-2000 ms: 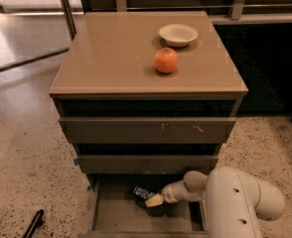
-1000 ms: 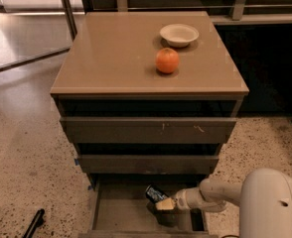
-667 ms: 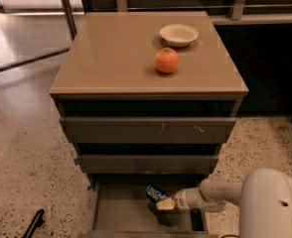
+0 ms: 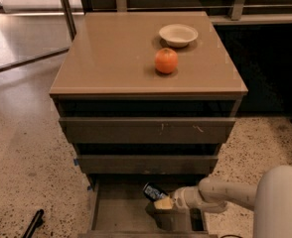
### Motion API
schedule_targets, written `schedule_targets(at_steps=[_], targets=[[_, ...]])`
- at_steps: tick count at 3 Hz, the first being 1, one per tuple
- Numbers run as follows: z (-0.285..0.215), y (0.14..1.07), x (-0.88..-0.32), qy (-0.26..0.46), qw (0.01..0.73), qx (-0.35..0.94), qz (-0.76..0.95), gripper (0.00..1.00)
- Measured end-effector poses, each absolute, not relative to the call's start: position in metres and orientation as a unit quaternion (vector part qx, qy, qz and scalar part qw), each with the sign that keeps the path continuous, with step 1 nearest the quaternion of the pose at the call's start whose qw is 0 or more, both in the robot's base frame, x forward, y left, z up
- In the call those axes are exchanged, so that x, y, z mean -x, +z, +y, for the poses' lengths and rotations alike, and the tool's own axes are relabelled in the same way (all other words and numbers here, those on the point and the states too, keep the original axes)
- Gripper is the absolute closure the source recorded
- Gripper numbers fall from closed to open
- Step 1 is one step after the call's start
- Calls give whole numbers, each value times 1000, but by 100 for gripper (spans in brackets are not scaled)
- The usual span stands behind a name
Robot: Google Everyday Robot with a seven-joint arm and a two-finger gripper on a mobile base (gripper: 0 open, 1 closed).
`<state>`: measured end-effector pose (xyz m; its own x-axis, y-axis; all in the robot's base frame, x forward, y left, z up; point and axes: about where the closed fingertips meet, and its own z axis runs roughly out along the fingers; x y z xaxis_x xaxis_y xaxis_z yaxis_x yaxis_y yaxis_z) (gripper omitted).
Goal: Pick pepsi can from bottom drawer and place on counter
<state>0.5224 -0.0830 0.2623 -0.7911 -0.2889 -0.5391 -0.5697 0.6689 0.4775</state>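
The pepsi can (image 4: 153, 191), dark with white-blue marks, lies tilted inside the open bottom drawer (image 4: 117, 208), towards its right side. My gripper (image 4: 161, 204) reaches into the drawer from the right on a white arm (image 4: 220, 196). It is closed around the can's lower end, with a yellowish fingertip (image 4: 163, 203) against the can. The tan counter (image 4: 111, 58) on top of the cabinet holds an orange and a bowl.
An orange (image 4: 166, 61) and a white bowl (image 4: 178, 34) sit on the counter's right rear part. The two upper drawers (image 4: 146, 130) are shut or nearly shut above the gripper. My white arm housing (image 4: 282, 205) fills the lower right. A metal post (image 4: 66, 9) stands at the back left.
The gripper and the can shifted together to the right in the drawer, then rose. The arm swung higher and further right. The orange and bowl have not moved.
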Motion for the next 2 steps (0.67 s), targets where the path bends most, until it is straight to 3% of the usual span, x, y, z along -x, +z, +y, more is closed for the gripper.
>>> schedule_targets(at_steps=[2], targets=[[-88, 358, -469, 293, 271, 262, 879, 100]])
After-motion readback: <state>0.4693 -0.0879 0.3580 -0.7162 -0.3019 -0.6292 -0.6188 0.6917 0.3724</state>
